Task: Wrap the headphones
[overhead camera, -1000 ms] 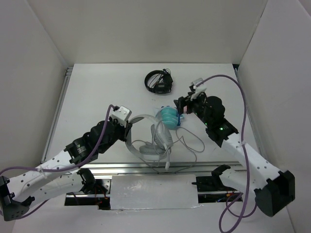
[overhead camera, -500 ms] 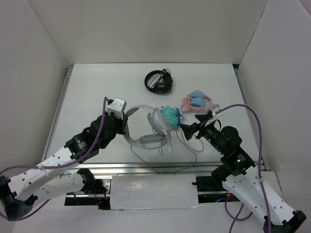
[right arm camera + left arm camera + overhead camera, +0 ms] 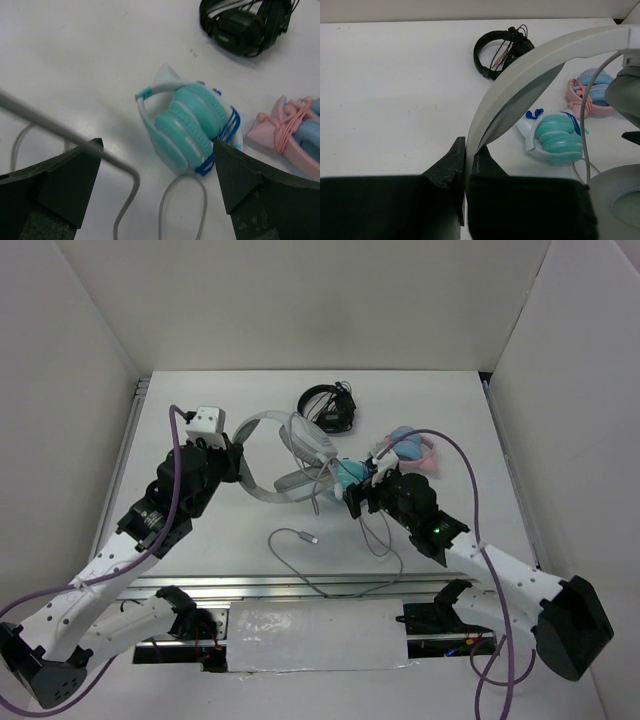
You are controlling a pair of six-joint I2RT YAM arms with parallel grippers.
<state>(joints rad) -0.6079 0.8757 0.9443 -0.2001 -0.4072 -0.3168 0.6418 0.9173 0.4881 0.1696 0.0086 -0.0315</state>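
The white and light-grey headphones [image 3: 268, 420] hang lifted over the table's middle. My left gripper [image 3: 236, 456] is shut on the wide headband [image 3: 530, 75]; one grey ear pad [image 3: 620, 205] shows at the lower right of the left wrist view. The thin grey cable [image 3: 296, 534] trails down to the table, with its plug lying loose. My right gripper [image 3: 358, 498] is open and low beside the ear cups. In the right wrist view the cable [image 3: 122, 165] crosses between the wide-apart fingers [image 3: 65, 180], touching neither.
Small black headphones [image 3: 327, 407] lie at the back. Teal headphones [image 3: 346, 474] sit just beyond my right gripper, and pink-and-blue ones [image 3: 410, 446] lie to their right. White walls enclose the table on three sides. A metal rail runs along the near edge.
My left gripper has carried the headphones up and toward the far left. My right arm moved lower near the teal headphones. The cable now trails stretched out.
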